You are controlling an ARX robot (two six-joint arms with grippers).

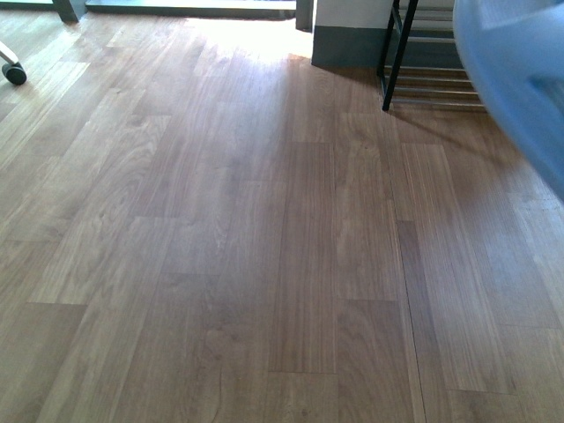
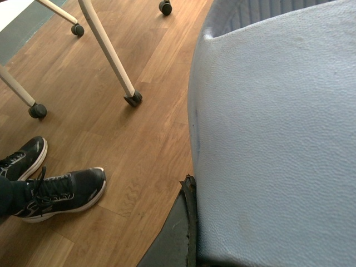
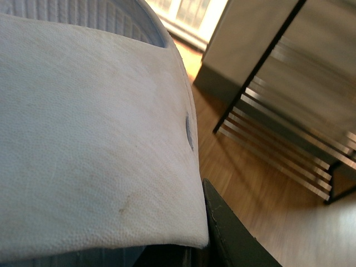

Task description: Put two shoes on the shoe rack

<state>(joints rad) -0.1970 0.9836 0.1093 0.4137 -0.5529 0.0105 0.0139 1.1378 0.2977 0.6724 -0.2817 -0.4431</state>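
Observation:
One shoe (image 2: 272,139) fills most of the left wrist view, its pale grey pebbled strap turned to the camera. My left gripper (image 2: 190,206) is shut on it; only one dark finger (image 2: 177,233) shows at the strap's edge. The other shoe (image 3: 94,139) fills the right wrist view, white strap facing the camera, with my right gripper (image 3: 207,222) shut on it and one dark finger (image 3: 231,239) beside it. That shoe (image 1: 520,79) is a blurred bluish shape at the front view's upper right. The shoe rack (image 1: 398,53) stands at the back right, and its black frame and chrome rods (image 3: 278,144) are close to the right shoe.
A person's black sneakers (image 2: 61,194) stand on the wooden floor near the left shoe. White furniture legs on castors (image 2: 132,99) are beyond them. A castor (image 1: 14,72) sits at the far left, and a grey-based wall (image 1: 348,35) stands left of the rack.

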